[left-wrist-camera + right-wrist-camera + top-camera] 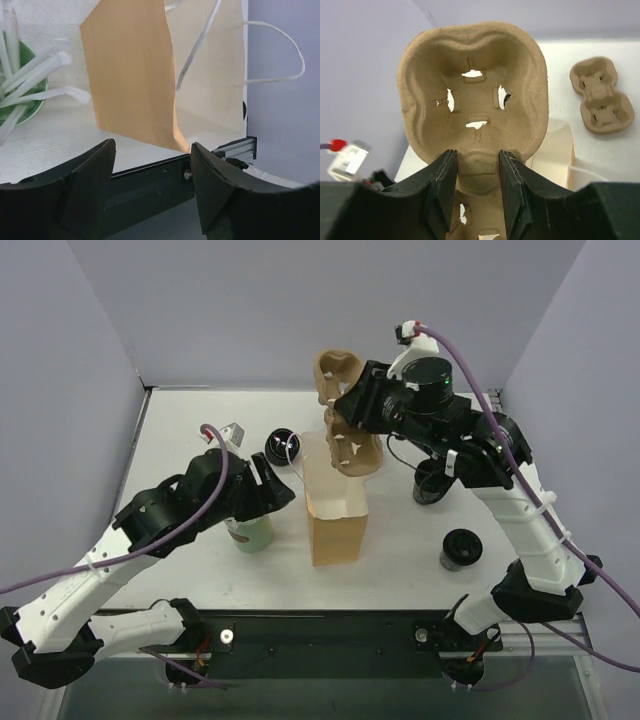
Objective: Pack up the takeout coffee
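The takeout coffee (461, 548), a short black cup with a black lid, stands on the table at the right, apart from both grippers. My right gripper (346, 416) (477, 160) is shut on the middle bridge of a brown pulp cup carrier (355, 448) (475, 95), holding it tilted above the mouth of the open brown paper bag (335, 518) (132, 75). My left gripper (278, 485) (152, 167) is open and empty just left of the bag, with its jaws wide apart.
A green cup with white straws (250, 533) (22, 92) stands under my left arm. A black cup (283, 447) sits behind it. A second carrier (335, 370) (601, 95) lies at the back. Another dark cup (432, 483) is partly hidden under my right arm.
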Controlling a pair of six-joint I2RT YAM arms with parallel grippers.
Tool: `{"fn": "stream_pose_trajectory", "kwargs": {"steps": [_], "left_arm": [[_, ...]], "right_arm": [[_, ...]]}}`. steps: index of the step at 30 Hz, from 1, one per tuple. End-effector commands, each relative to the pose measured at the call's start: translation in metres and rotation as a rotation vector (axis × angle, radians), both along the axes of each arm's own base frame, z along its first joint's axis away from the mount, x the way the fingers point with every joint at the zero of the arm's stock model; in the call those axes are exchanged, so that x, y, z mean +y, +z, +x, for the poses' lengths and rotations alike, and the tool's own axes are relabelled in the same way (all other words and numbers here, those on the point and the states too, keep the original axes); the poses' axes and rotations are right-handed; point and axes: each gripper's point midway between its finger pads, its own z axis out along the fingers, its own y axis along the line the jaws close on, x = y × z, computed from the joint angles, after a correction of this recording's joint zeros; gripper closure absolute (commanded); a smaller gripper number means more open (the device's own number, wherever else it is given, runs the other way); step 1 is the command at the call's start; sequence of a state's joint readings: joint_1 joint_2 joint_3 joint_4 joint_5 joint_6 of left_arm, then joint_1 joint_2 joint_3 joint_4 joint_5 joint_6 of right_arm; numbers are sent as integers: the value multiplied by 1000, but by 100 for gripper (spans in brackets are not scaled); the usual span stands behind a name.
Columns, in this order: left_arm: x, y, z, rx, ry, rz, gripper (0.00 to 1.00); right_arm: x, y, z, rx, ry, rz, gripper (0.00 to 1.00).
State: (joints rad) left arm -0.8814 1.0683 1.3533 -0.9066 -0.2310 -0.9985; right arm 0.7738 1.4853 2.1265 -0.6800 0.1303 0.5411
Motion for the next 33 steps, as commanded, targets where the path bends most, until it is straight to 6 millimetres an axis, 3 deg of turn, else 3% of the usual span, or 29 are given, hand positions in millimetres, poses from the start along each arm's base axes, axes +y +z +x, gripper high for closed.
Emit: {"fn": "stream_pose_trajectory", "kwargs": {"steps": [1, 2, 6, 11, 23, 33], "left_arm": [[31, -2, -11, -41, -23, 85, 28], [37, -2, -12, -48, -16, 97, 27], [60, 3, -14, -100, 16, 142, 27], [70, 15, -12, -157, 9, 182, 27], [89, 25, -10, -245, -2, 262, 26], [94, 29, -11, -276, -8, 294, 24]], "right_arm": [[4, -32, -14, 77, -100, -93, 71], [-1, -36, -13, 67, -158, -130, 71], [13, -61, -15, 91, -191, -211, 72], [19, -100, -9, 153, -243, -332, 73], [29, -149, -8, 247, -263, -449, 73], [24, -170, -10, 283, -287, -515, 73]]}}
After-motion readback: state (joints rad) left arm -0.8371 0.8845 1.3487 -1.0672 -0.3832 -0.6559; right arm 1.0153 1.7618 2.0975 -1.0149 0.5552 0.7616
